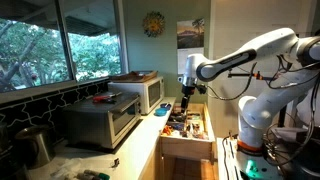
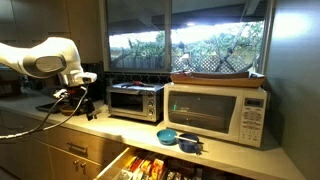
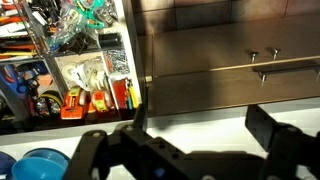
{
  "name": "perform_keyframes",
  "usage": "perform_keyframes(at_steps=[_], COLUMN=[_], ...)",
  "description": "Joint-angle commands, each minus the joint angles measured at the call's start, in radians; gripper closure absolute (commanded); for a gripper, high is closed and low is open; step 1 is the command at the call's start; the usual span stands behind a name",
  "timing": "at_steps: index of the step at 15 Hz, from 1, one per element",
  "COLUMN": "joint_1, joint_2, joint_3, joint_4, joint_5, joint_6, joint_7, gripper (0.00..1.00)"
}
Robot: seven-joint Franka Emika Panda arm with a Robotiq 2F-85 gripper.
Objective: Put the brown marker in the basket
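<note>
Gripper (image 3: 185, 135) status: spread wide, nothing between the 2 fingers (image 3: 272, 130); the wrist view settles this. It hangs pointing down over the table (image 2: 112, 126) edge, beside the open drawer (image 3: 70, 60). I judge that position to be a search stance, since the drawer's clutter is the likeliest place for the brown marker. Marker location: not confirmed. The wrist view shows orange and red tools standing in the drawer's front compartment, but nothing I can identify as a brown marker; it may be hidden or too small to tell. The basket (image 2: 215, 76) sits on top of the microwave (image 2: 215, 112), well apart from the gripper, with the toaster oven (image 2: 135, 101) between them. The wrist view does not show the basket at all. Both exterior views show it, yet neither resolves the drawer contents. A blue bowl (image 3: 40, 165) lies on the table near the drawer. Task: not yet begun.
</note>
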Motion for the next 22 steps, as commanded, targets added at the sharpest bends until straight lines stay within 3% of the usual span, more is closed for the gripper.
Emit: perform_keyframes(at_steps=[1,5,6,8,10,13,15,16,18,21,22], joint_1=[-0.002,0.01,0.073,0.139,0.174,0.126,-0.006,0.118,0.05,0.028,-0.007], joint_2=[0.001,0.023,0.113,0.159,0.23,0.371,0.464,0.347,0.421,0.466,0.51], joint_3=[0.002,0.008,0.055,0.113,0.212,0.389,0.529,0.418,0.489,0.492,0.526], joint_4=[0.002,0.004,0.02,0.036,0.055,0.134,0.215,0.123,0.183,0.216,0.248], joint_5=[0.001,0.012,0.064,0.121,0.131,0.033,-0.151,-0.043,-0.127,-0.144,-0.167], joint_6=[-0.003,0.008,0.047,0.066,0.174,0.486,0.614,0.541,0.593,0.6,0.579], joint_7=[-0.001,0.002,0.041,0.057,0.134,0.351,0.496,0.399,0.48,0.487,0.549], gripper=[0.0,0.0,0.0,0.0,0.0,0.0,0.0,0.0,0.0,0.0,0.0])
